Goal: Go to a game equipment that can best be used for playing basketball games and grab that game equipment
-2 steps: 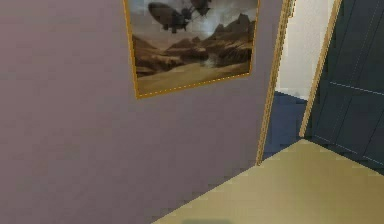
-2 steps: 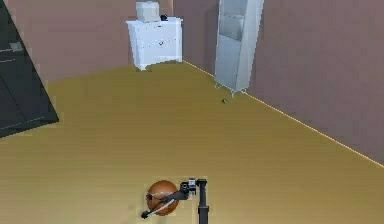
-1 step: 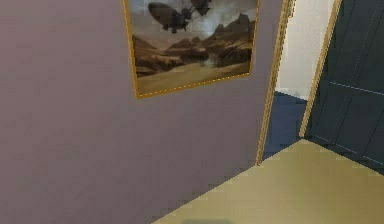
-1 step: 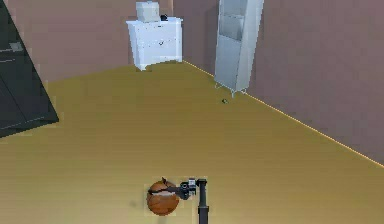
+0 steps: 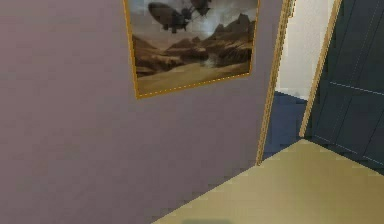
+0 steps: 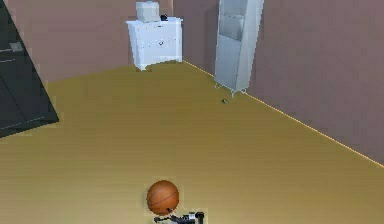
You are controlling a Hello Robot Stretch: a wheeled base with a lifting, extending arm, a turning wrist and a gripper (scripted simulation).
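Observation:
An orange basketball [image 6: 163,196] lies on the tan floor near the bottom of the arm side view, just left of the middle. Right beside it, at the bottom edge, the gripper [image 6: 180,216] shows as a small dark body with white marks to its right. The ball rests on the floor at the gripper's far end, so I cannot tell whether the gripper holds anything or touches the ball.
In the forward view a mauve wall [image 5: 70,120] with a framed landscape painting [image 5: 192,42] stands close ahead, and a doorway [image 5: 290,100] with a dark blue door [image 5: 350,80] is at the right. The arm side view has a white nightstand [image 6: 155,42], a tall pale cabinet [image 6: 238,45] and a dark door [image 6: 20,85].

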